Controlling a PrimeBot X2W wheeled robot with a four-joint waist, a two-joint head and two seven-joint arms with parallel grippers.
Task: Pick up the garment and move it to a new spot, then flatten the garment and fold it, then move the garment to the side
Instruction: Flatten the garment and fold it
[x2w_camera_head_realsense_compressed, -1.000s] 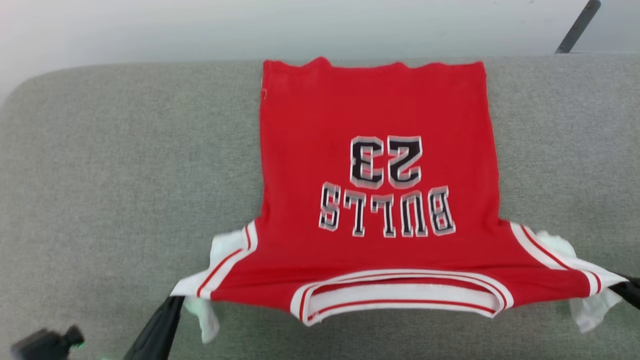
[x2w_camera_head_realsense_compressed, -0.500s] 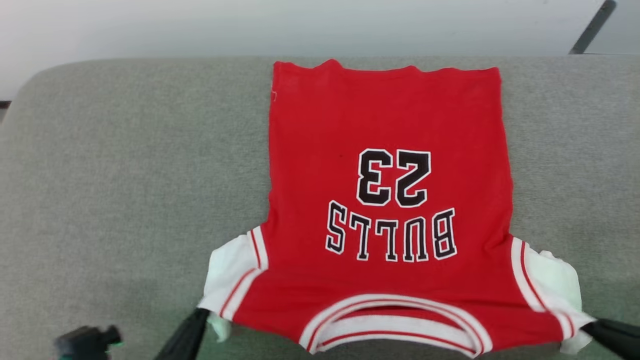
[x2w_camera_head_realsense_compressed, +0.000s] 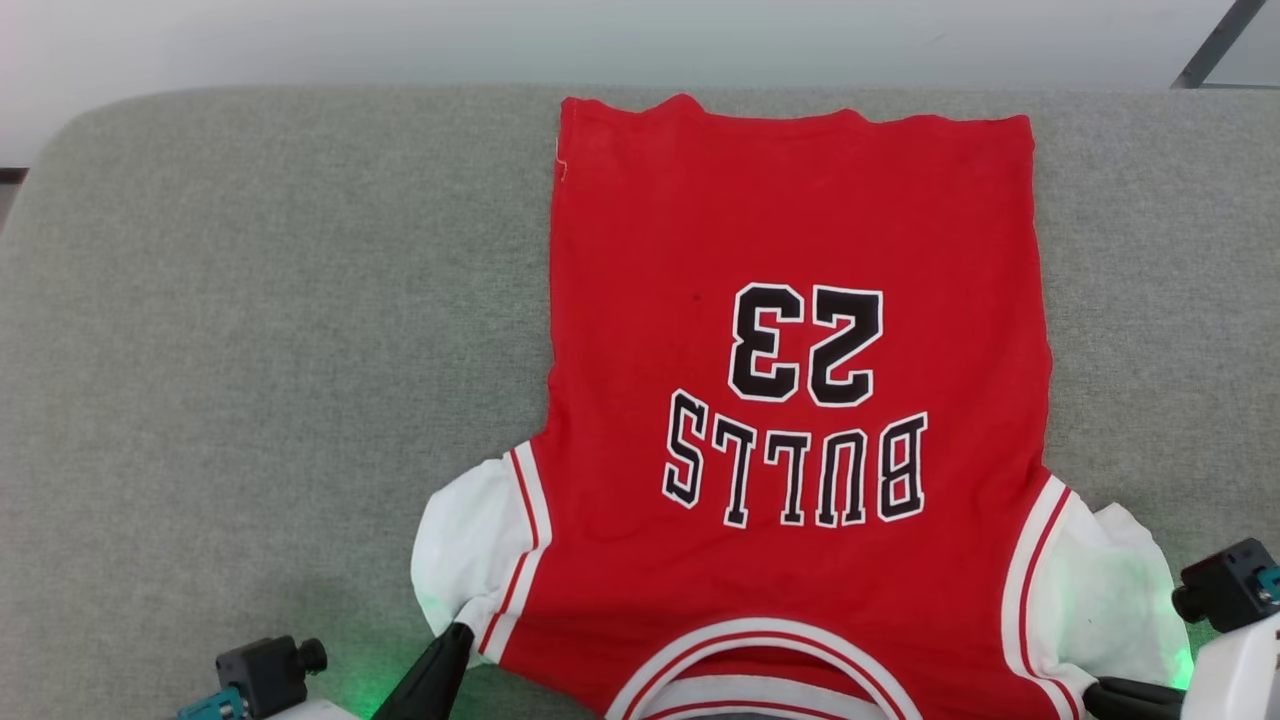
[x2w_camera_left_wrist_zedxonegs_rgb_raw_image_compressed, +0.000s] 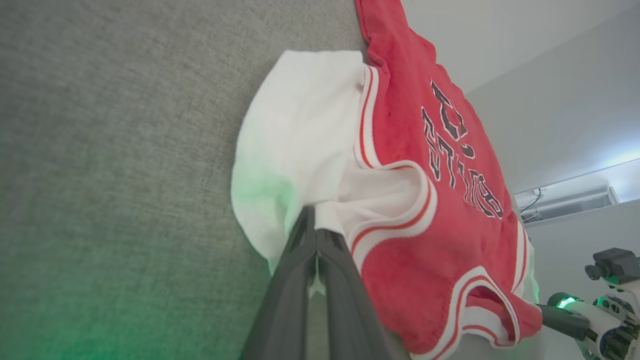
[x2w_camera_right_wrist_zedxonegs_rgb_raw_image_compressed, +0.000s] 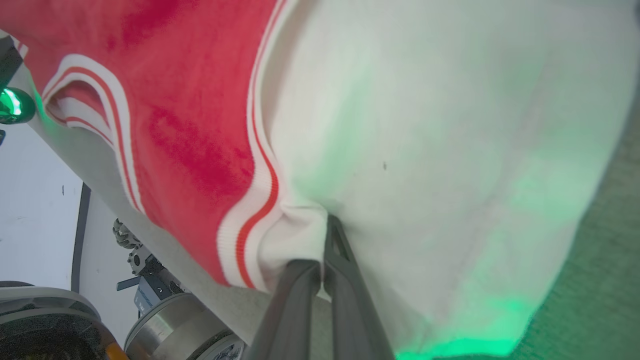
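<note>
- Risk, nearest: the garment's (x2w_camera_head_realsense_compressed: 790, 230) collar (x2w_camera_head_realsense_compressed: 760, 650) sits at the near edge of the grey surface (x2w_camera_head_realsense_compressed: 250, 300); a pull toward the robot could drag it off.
- Left claw (x2w_camera_left_wrist_zedxonegs_rgb_raw_image_compressed: 314, 225): clamped tight, pinching the left white sleeve (x2w_camera_left_wrist_zedxonegs_rgb_raw_image_compressed: 295, 130).
- Right claw (x2w_camera_right_wrist_zedxonegs_rgb_raw_image_compressed: 327, 227): clamped tight on the right white sleeve (x2w_camera_right_wrist_zedxonegs_rgb_raw_image_compressed: 425, 150); uneven pulling could bunch the cloth.
- Farther: the body lies flat, number 23 up.
</note>
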